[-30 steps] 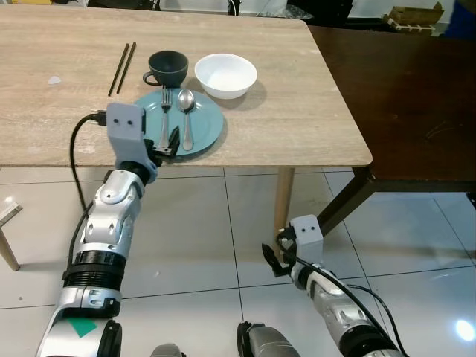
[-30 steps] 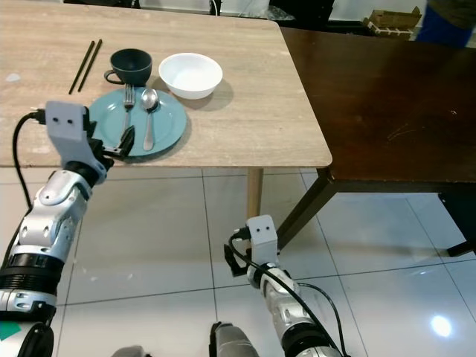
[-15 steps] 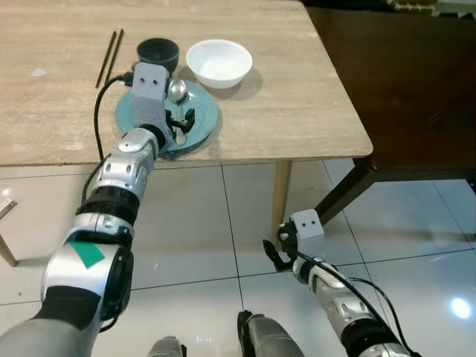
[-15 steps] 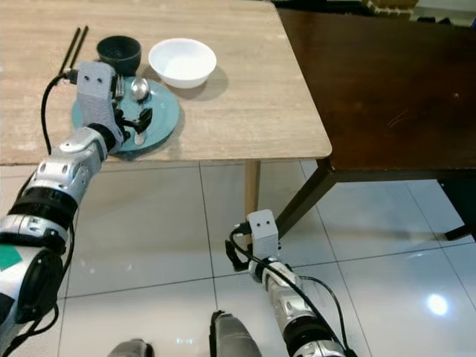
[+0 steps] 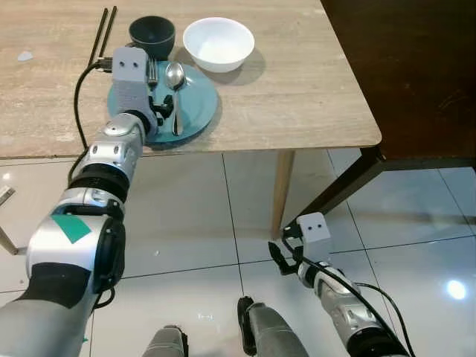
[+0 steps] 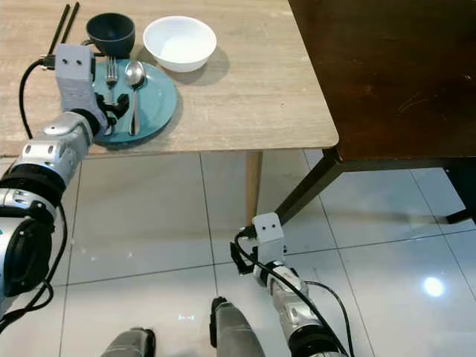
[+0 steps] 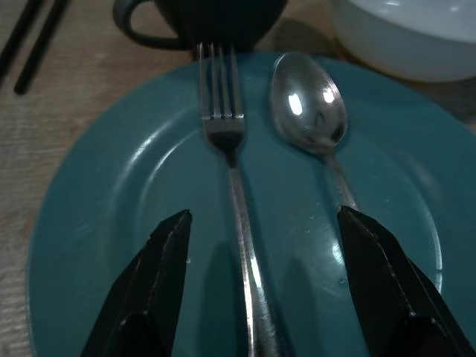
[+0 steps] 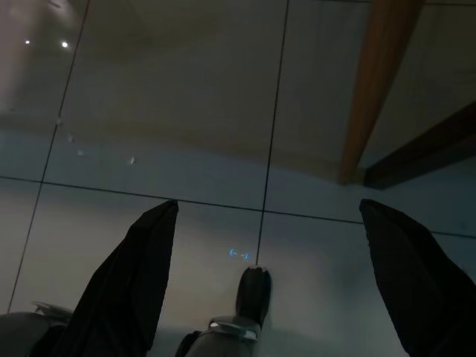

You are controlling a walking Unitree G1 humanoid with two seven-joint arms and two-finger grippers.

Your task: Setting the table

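Observation:
A teal plate (image 5: 197, 111) lies near the front edge of the light wooden table (image 5: 297, 89). A fork (image 5: 152, 73) and a spoon (image 5: 175, 80) lie side by side on it. Behind the plate stand a dark cup (image 5: 152, 34) and a white bowl (image 5: 219, 43), with black chopsticks (image 5: 101, 33) to the left. My left gripper (image 5: 163, 105) hovers open over the plate. In the left wrist view, the left gripper (image 7: 264, 214) straddles the fork (image 7: 232, 163) handle, the spoon's handle running under the right finger. My right gripper (image 5: 278, 257) hangs open low over the floor.
A dark brown table (image 5: 416, 67) adjoins the light one on the right. A wooden table leg (image 5: 281, 190) stands below the front edge. The floor is glossy white tile (image 5: 186, 223). My own feet (image 5: 256, 338) show at the bottom.
The left gripper has advanced from the plate's near rim to over the fork handle. The camera has tilted, shifting the scene. The right arm still hangs low.

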